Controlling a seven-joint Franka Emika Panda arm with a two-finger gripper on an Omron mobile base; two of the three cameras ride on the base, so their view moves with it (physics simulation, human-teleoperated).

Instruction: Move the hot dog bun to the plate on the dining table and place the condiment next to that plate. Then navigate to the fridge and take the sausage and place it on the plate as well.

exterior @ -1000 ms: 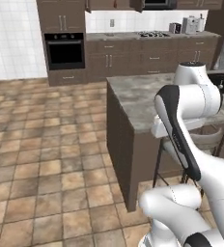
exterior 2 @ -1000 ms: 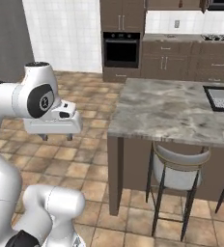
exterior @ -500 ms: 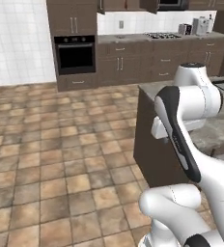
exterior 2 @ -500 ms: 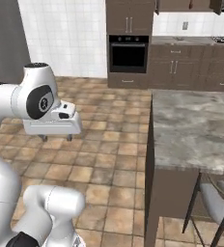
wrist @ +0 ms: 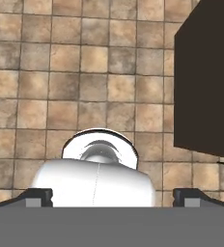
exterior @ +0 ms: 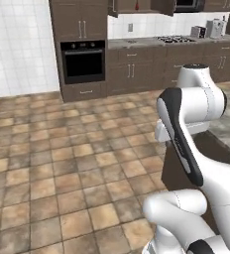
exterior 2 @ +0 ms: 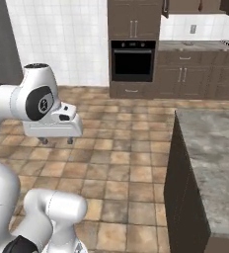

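Jaws wide, empty, above tiled floor (wrist: 85, 72)

Brown tiled floor (exterior: 62, 168) (mottled), grey-beige marble dining table (exterior 2: 210, 148)

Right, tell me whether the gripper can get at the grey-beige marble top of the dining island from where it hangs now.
Probably not as it stands. The open gripper hangs empty over the brown tiled floor, well to the side of the marble-topped island. Nothing blocks the way between them, but the arm would have to swing across first.
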